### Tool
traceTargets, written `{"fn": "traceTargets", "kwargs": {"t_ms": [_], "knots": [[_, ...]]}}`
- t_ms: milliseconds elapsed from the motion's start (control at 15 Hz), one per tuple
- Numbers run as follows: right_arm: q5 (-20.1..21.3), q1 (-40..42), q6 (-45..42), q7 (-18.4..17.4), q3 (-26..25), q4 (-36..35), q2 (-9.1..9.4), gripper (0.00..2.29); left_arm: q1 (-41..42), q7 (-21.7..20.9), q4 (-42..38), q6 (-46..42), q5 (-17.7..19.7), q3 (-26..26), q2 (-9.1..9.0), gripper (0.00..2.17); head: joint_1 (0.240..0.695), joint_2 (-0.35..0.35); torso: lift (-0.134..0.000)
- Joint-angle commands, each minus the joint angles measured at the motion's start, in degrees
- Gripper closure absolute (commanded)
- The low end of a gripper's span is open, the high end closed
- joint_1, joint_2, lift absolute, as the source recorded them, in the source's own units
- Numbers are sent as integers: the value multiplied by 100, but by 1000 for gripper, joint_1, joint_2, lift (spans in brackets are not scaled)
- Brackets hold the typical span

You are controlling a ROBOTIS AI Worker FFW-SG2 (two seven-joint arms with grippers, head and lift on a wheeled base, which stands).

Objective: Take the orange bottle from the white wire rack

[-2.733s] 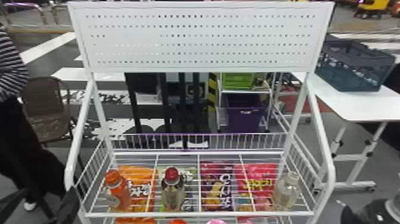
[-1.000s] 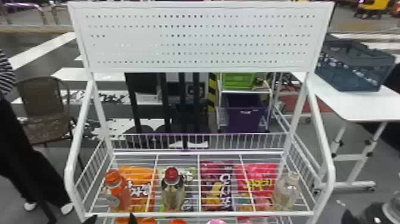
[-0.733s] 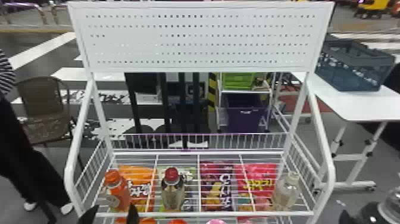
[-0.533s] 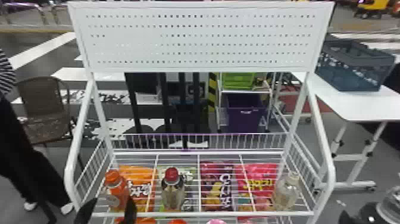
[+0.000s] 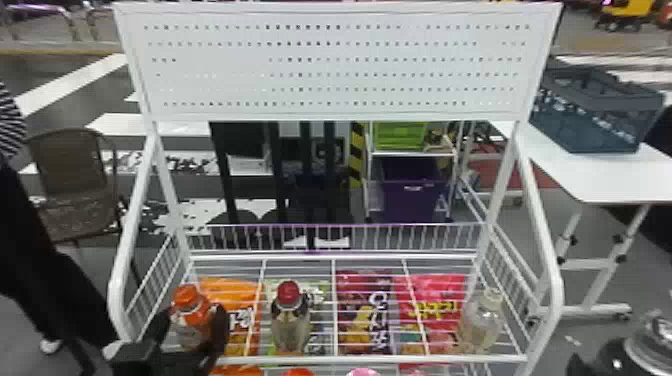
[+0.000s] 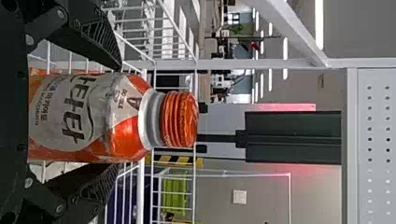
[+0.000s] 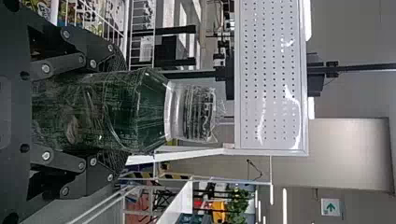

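I cannot see the orange bottle's point(image 5: 187, 299) base behind the left gripper point(image 5: 192, 322), and the right edge cuts the white table point(image 5: 595, 177).

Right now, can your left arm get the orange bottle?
Probably yes: the left gripper has a finger on either side of the orange bottle, and nothing seems to block them.

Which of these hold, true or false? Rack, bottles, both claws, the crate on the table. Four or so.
1. The left claw has its fingers on either side of the orange bottle. True.
2. The right claw is empty. False: it holds a dark green bottle.
3. On the rack, the red-capped bottle is between the orange one and the clear one. True.
4. The crate on the table is yellow. False: blue-grey.
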Motion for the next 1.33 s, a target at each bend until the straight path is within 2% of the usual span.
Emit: {"fn": "traceTargets", "kwargs": {"t_ms": [0, 200, 333, 533, 600, 733, 933, 1267], "knots": [[-41, -22, 51, 0, -56, -8, 5, 1004, -76, 70, 70, 96, 94, -2, -8, 2145, 499, 0, 0], [-50, -22, 51, 62, -83, -8, 5, 1004, 152, 79, -246, 96, 68, 16, 36, 2145, 499, 0, 0], [-50, -13, 33, 70, -74, -26, 5, 1008, 425, 149, -738, 166, 50, 42, 63, 2145, 499, 0, 0], [-50, 22, -37, 88, -47, -34, 5, 1008, 1180, 273, -2355, 1080, -55, 236, 221, 2145, 499, 0, 0], [-50, 31, -55, 97, -30, -26, 5, 1004, 1532, 281, -3059, 1696, -82, 473, 282, 2145, 499, 0, 0], [-50, 40, -90, 105, 5, -26, 5, 1008, 2218, 281, -4210, 2240, -55, 1000, 344, 2145, 499, 0, 0], [-41, 40, -90, 105, 67, -34, 5, 1004, 3096, 167, -5414, 2504, 33, 1721, 326, 2145, 499, 0, 0], [65, 22, -2, 105, 163, -193, 5, 1004, 3835, 88, -6047, 2363, 261, 2371, 115, 2145, 499, 0, 0]]}}
